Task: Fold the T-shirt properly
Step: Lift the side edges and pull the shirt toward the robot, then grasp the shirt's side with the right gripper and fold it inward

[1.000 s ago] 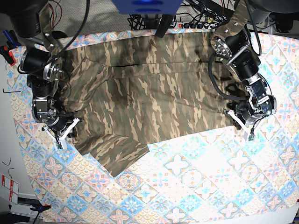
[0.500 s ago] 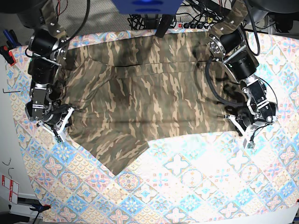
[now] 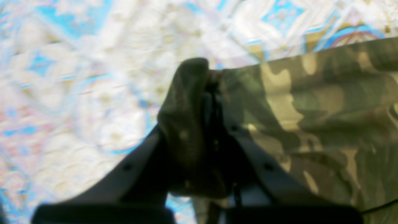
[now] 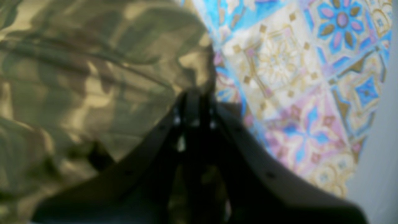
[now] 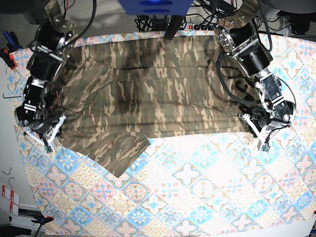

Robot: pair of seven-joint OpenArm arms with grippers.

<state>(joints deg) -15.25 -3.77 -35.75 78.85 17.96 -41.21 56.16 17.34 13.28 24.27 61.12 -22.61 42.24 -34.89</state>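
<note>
The camouflage T-shirt (image 5: 158,94) lies spread across the far half of the table, stretched flat between the two arms, with one sleeve (image 5: 121,153) hanging toward the front left. My left gripper (image 5: 257,129) is shut on the shirt's right edge; the left wrist view shows its jaws closed on a bunched corner (image 3: 189,102) of the T-shirt (image 3: 326,109). My right gripper (image 5: 48,131) is shut on the shirt's left edge; in the right wrist view its closed jaws pinch the hem of the T-shirt (image 4: 93,77).
A blue-pink-cream tile-patterned cloth (image 5: 207,192) covers the table and shows under both wrists (image 3: 93,77) (image 4: 295,62). Cables and a power strip (image 5: 207,22) lie behind the far edge. The table's left edge runs close to my right gripper.
Both grippers have moved, the right one toward the table's left edge and the left one slightly up. The shirt is pulled wider and flatter, and the sleeve has shifted left.
</note>
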